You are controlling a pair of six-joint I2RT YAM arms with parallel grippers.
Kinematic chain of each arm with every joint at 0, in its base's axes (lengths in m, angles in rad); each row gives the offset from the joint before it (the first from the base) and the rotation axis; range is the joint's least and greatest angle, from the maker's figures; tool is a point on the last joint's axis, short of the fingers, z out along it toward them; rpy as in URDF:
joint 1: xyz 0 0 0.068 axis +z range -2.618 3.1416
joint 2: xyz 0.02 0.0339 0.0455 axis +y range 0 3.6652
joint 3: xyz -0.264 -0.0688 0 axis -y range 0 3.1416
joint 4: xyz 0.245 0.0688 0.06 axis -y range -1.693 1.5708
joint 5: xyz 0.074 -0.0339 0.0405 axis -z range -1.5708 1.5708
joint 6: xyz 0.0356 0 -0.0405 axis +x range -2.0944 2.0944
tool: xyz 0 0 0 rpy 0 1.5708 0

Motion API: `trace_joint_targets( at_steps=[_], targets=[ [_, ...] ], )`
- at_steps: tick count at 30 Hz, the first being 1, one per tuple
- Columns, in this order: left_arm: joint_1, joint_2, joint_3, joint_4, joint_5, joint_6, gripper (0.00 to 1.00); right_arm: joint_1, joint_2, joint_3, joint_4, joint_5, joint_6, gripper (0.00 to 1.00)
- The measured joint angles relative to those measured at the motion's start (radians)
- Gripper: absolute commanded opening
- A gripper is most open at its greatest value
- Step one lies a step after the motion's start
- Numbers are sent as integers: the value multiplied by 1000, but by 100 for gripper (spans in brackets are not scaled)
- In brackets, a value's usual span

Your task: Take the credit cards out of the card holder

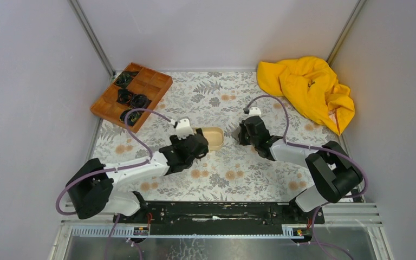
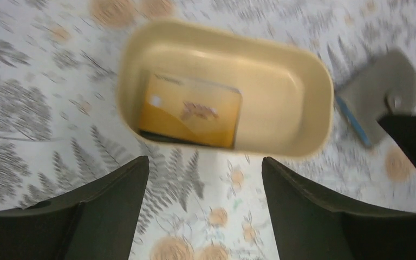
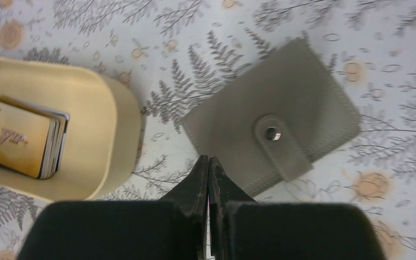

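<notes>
The right gripper (image 3: 208, 165) has its two fingers pressed flat together. Their tips are at the lower left edge of the card holder (image 3: 303, 92), touching it or almost touching it. I cannot tell if this edge is caught between them. The card holder lies closed on the flowered table cover (image 3: 390, 32), in the centre right of the right wrist view and turned at an angle. It looks grey-beige, and its strap tab is fastened with a round metal snap (image 3: 272, 133).

The credit cards (image 3: 16, 138) are not in the holder. They lie as a small stack inside the beige oval tray (image 3: 122, 135), at the left side of the same view, well apart from the closed fingers. The tray stands just beside the holder, with a narrow strip of cover between them.

The left gripper (image 2: 203, 168) is wide open. Its two dark fingers stand at the bottom of the left wrist view, just below the near rim of the tray (image 2: 327, 103). The stack of cards (image 2: 189, 111) is above them in the picture, in line with the gap and not touching either finger. In the upper right of this view the card holder (image 2: 382, 86) shows a thin blue edge on its lower side.

The top card (image 3: 11, 135) is gold-orange. It carries a slanted dark mark which seems to read "VIP", but I am not sure. A line of tiny characters near its upper edge is too small to read. In the left wrist view the card is blurred.
</notes>
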Motion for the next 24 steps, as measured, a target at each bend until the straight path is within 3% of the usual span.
trace_joint_targets(
  at_steps=[7, 16, 24],
  targets=[
    [-145, 42, -74, 31, 45, -93, 81, 45, 64, 48, -41, -61, -31, 0],
    [-154, 136, -113, 49, 40, -135, 81, 68, 116, 84, -61, -111, -52, 0],
    [-140, 234, -21, 55, 19, -101, 82, 85, 129, 104, -72, -132, -75, 3]
  ],
)
